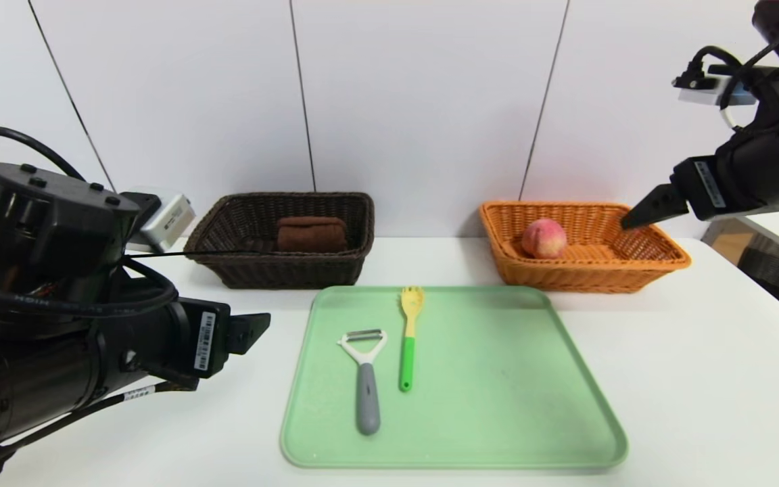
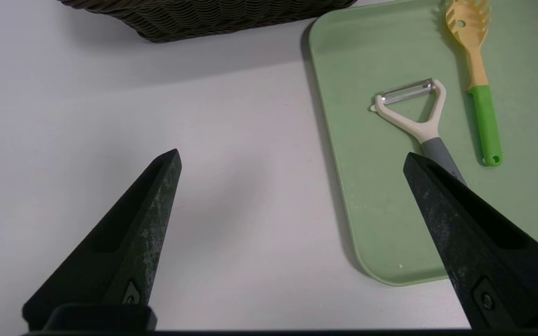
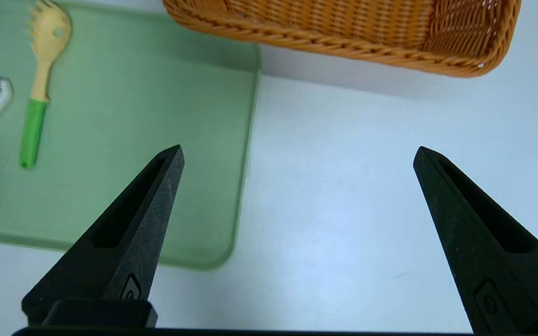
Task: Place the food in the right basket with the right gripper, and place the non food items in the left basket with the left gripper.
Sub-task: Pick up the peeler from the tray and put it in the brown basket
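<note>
Left claw (image 2: 290, 161) hangs low over bare desk (image 1: 700, 379) at the left, jaws wide, nothing in them. Just past it, the dark basket (image 1: 281, 270) at the back left already has the rolled brown towel (image 1: 311, 234) inside.

Next right, the green tray (image 1: 498, 379) in the middle of the desk. On its left part lies the peeler (image 1: 365, 375): white head and blade toward the baskets, grey handle toward the robot, long axis roughly front-to-back, slight tilt. In the left wrist view the peeler (image 2: 416, 116) sits ahead and toward the tray side of the claw, its handle end running behind one finger. Fork (image 1: 408, 338) lies just beside the peeler, parallel, not touching, yellow head toward the baskets, green handle toward the robot.

Both leftovers are non-food and lie nearer the left claw; peeler is the closer one. Judgement: next move is the left claw reaching across and inward over the tray edge, and turning to close across the thin handle, not along it.

Far right, orange basket (image 1: 660, 260) holds the peach (image 1: 544, 238), so the food part looks done. Right claw (image 3: 297, 156) is raised over bare desk in front of the basket, jaws wide and empty, well clear of the tray items.
</note>
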Tool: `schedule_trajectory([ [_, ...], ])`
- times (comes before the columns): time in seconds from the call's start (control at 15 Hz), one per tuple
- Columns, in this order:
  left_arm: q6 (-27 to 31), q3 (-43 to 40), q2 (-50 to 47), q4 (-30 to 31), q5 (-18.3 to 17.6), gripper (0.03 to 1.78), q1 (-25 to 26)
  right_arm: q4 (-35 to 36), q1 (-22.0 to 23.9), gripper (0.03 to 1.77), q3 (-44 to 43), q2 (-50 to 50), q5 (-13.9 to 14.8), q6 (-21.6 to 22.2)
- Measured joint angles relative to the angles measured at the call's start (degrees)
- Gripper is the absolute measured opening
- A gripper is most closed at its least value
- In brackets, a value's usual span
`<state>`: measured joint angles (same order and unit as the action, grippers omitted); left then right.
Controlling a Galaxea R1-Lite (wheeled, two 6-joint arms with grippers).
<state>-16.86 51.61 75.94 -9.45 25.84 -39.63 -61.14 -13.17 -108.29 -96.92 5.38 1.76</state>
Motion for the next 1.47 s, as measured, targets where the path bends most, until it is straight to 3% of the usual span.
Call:
schedule_trajectory([
  [0.33, 0.0, -0.4, -0.7, 0.0, 0.1, 1.69, 0.0, 0.3, -0.7, 1.69, 9.7, 5.5, 0.1, -1.5],
  [0.73, 0.2, -1.6, -1.2, -0.1, 0.1, 1.69, -0.2, 4.0, 1.8, 1.69, 31.5, 24.0, 0.2, -1.2],
  [0.93, -0.3, -1.3, 0.7, -0.4, 1.5, 1.69, -1.9, 16.9, 4.5, 1.69, 44.0, 31.3, 0.5, -1.0],
  [1.13, -1.4, 2.0, 5.0, -1.1, 5.0, 1.69, -5.0, 32.3, 6.5, 1.69, 50.3, 32.2, 3.3, -0.9],
  [1.33, -5.5, 10.3, 11.0, -6.7, 5.3, 1.69, -7.7, 35.7, 7.5, 1.69, 51.0, 30.9, 3.9, -1.0],
  [1.47, -10.3, 18.1, 16.3, -13.6, 5.2, 1.69, -9.4, 35.7, 8.2, 1.69, 51.1, 30.5, 4.0, -1.0],
])
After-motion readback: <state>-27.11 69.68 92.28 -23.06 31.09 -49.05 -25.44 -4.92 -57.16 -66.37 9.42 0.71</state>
